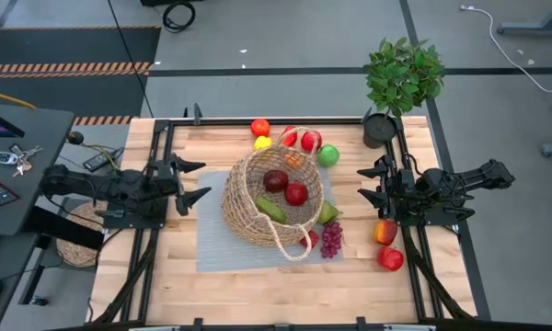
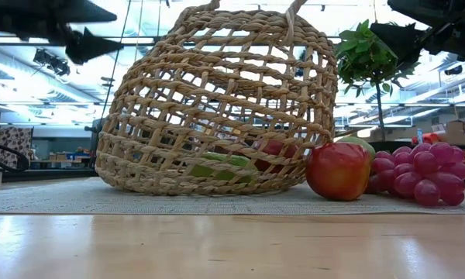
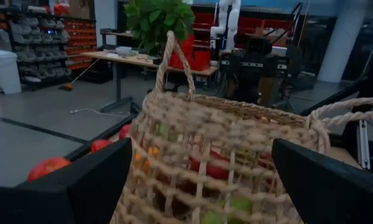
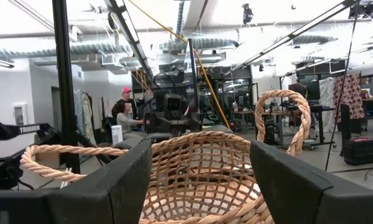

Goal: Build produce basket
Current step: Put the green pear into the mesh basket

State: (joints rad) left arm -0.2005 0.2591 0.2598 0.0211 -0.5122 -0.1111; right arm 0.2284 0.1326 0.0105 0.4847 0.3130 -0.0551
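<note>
Workshop floor surrounds my wooden counter [image 1: 166, 294], where a grey mat [image 1: 212, 253] carries the wicker basket [image 1: 258, 207], standing upright mid-counter, produce inside and scattered around. My left fingers [image 1: 195, 182] hang spread wide beside it, holding nothing. My right fingers [image 1: 368, 184] stand partly apart opposite, empty. Fruit inside the basket is hard to identify through the weave.
</note>
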